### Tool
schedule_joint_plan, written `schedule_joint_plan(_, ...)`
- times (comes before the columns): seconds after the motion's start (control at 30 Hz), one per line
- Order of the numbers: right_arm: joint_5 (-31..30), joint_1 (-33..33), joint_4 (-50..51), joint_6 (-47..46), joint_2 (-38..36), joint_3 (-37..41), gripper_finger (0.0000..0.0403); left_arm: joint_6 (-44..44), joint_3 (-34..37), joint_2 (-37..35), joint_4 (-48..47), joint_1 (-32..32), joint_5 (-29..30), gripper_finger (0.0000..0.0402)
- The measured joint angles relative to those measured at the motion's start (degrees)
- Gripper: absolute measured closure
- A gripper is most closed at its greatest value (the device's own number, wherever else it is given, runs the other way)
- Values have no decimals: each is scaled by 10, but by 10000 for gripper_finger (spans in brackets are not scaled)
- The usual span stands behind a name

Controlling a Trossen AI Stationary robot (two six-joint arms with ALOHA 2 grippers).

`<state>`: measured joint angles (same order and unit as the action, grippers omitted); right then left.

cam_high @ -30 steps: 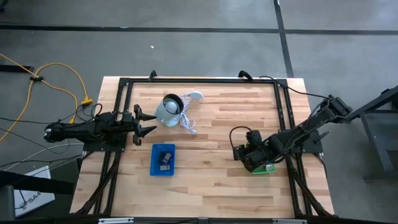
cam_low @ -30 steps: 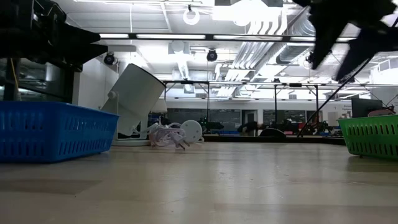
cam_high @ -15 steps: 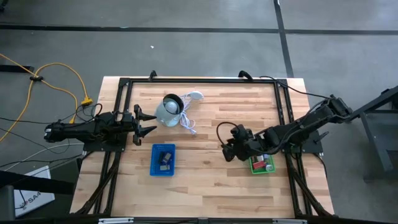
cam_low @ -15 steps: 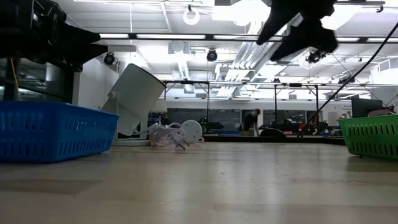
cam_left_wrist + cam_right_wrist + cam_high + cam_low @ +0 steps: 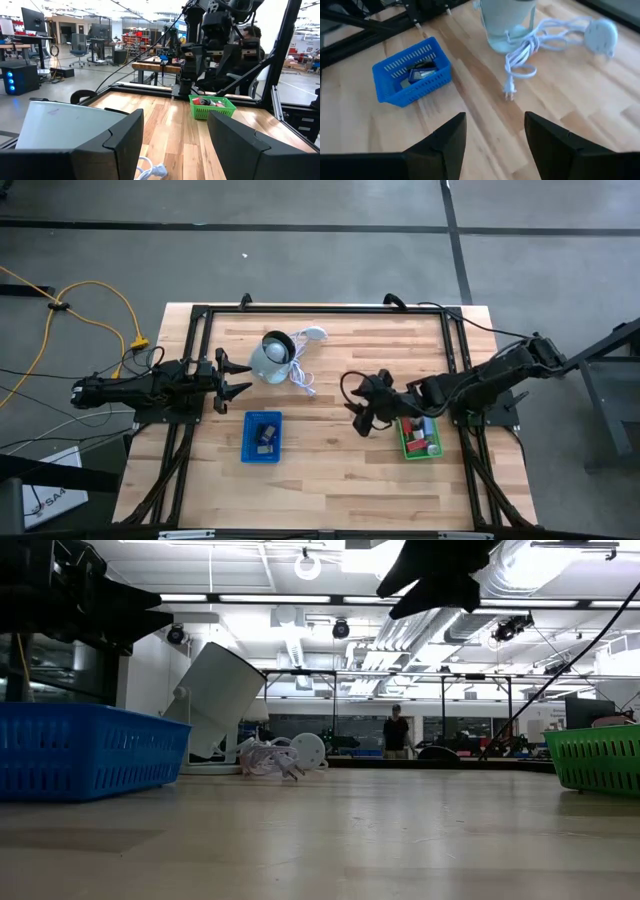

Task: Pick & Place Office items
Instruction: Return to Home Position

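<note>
Small office items, red, pink and teal, lie in the green tray (image 5: 420, 438) at the table's right. A dark blue-black piece (image 5: 420, 75) and a pale one lie in the blue tray (image 5: 262, 437) near the middle. My right gripper (image 5: 357, 410) hangs open above bare wood between the two trays, tilted down toward the blue tray (image 5: 412, 72), with nothing between its fingers (image 5: 447, 145). My left gripper (image 5: 238, 377) waits open at the table's left edge, level, beside the grey-white round object (image 5: 272, 358).
The grey-white round object stands on its base at the far middle, its white cord (image 5: 303, 375) and plug (image 5: 509, 92) trailing toward the right. A black frame (image 5: 320, 310) runs round the table. Bare wood lies between the trays and along the near edge.
My right gripper has left its place over the green tray, swinging toward the table's left and rising a little. It has rolled about its own axis and tipped up. The items in the green tray, hidden under it before, now show. Its fingers stay apart.
</note>
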<state>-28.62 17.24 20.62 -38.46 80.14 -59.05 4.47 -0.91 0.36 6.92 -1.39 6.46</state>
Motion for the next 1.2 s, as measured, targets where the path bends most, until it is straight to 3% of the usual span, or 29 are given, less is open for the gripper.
schedule_joint_plan(0.47,5,-59,-92,191,-25,0,215,0,0,0,0,0,0,189)
schedule_joint_plan(0.93,7,-104,-115,192,-69,0,215,0,0,0,0,0,0,189)
schedule_joint_plan(1.2,109,-133,-123,258,-109,0,216,0,0,0,0,0,0,189)
